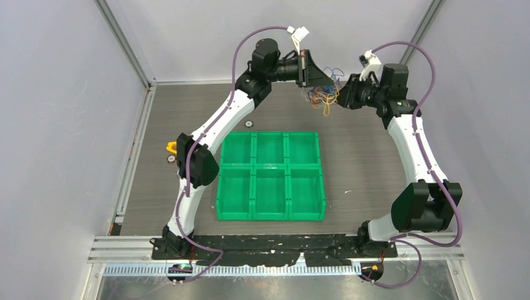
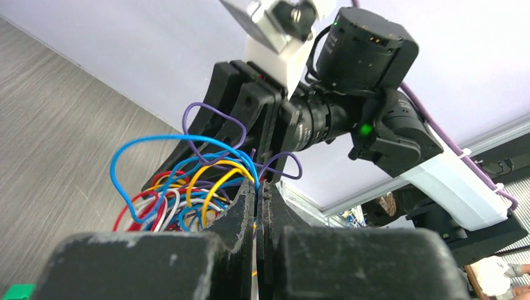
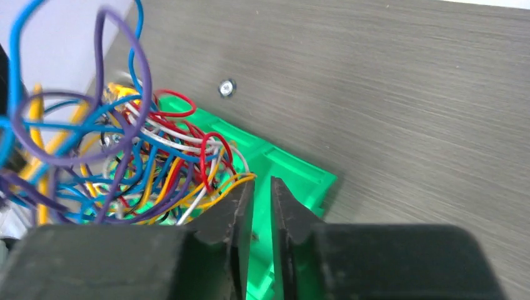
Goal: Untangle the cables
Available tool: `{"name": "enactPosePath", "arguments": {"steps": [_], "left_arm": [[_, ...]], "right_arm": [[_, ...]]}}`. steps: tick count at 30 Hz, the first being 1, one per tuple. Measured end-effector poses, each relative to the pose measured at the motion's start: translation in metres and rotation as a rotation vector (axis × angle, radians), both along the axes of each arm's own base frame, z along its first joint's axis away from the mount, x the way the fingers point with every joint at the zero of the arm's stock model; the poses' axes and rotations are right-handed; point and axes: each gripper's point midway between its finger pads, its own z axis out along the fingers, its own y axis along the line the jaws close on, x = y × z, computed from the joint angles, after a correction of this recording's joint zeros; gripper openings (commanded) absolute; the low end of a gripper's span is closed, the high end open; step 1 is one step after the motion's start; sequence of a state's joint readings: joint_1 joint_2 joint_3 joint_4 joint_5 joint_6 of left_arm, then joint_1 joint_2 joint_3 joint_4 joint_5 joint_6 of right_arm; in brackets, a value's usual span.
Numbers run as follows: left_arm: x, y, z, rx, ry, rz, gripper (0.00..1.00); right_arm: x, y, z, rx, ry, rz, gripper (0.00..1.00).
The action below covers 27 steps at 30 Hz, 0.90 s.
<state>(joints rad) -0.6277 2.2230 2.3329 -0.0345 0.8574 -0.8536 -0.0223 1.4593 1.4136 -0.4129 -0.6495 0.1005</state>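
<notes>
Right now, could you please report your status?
Left pincer shut on tangled thin coloured wires, held aloft. Right pincer narrowly parted at bundle's edge, grip unclear. Nothing obstructing.

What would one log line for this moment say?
left tool: shut on cables | right tool: narrow gap, beside cables | cables: tangled, aloft

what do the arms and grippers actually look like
The left arm and right arm have white links, bulky black joint housings and a thick purple hose running along each. The left gripper and right gripper have matte black, wedge-shaped fingers with scuffed edges. A green light glows on the right arm's wrist.
</notes>
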Motion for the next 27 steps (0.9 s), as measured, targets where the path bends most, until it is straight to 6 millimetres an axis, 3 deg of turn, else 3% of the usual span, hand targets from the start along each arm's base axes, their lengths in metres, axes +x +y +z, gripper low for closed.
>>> {"name": "enactPosePath", "arguments": {"steps": [1, 6, 9, 11, 12, 13, 14, 15, 20, 26, 27], "left_arm": [[0.0, -0.001, 0.0, -0.004, 0.004, -0.002, 0.0], [0.006, 0.001, -0.005, -0.004, 0.029, 0.006, 0.0], [0.014, 0.008, -0.007, -0.001, 0.028, 0.024, 0.0], [0.02, 0.013, -0.007, 0.001, 0.026, 0.038, 0.0], [0.023, 0.015, -0.008, 0.002, 0.026, 0.042, 0.0], [0.024, 0.016, -0.009, 0.004, 0.027, 0.045, 0.0], [0.026, 0.017, -0.01, 0.006, 0.028, 0.049, 0.0], [0.028, 0.018, -0.011, 0.007, 0.03, 0.052, 0.0], [0.029, 0.02, -0.013, 0.01, 0.035, 0.054, 0.0], [0.026, 0.019, -0.02, 0.012, 0.057, 0.028, 0.0], [0.025, 0.019, -0.022, 0.012, 0.065, 0.022, 0.0]], "right_arm": [[-0.001, 0.0, -0.005, -0.001, 0.007, 0.006, 0.07], [-0.009, -0.009, -0.021, -0.013, 0.035, 0.007, 0.05], [-0.011, -0.034, -0.025, -0.036, 0.042, -0.044, 0.07], [-0.012, -0.054, -0.026, -0.053, 0.042, -0.079, 0.37], [-0.015, -0.06, -0.028, -0.057, 0.051, -0.083, 0.63], [-0.019, -0.064, -0.031, -0.062, 0.064, -0.081, 0.73], [-0.023, -0.067, -0.034, -0.065, 0.082, -0.074, 0.96], [-0.026, -0.066, -0.036, -0.071, 0.091, -0.063, 0.99], [-0.04, -0.026, -0.032, -0.07, 0.075, 0.055, 0.95], [-0.039, 0.031, 0.004, -0.04, -0.079, 0.164, 0.98], [-0.036, 0.039, 0.008, -0.037, -0.109, 0.174, 0.8]]}}
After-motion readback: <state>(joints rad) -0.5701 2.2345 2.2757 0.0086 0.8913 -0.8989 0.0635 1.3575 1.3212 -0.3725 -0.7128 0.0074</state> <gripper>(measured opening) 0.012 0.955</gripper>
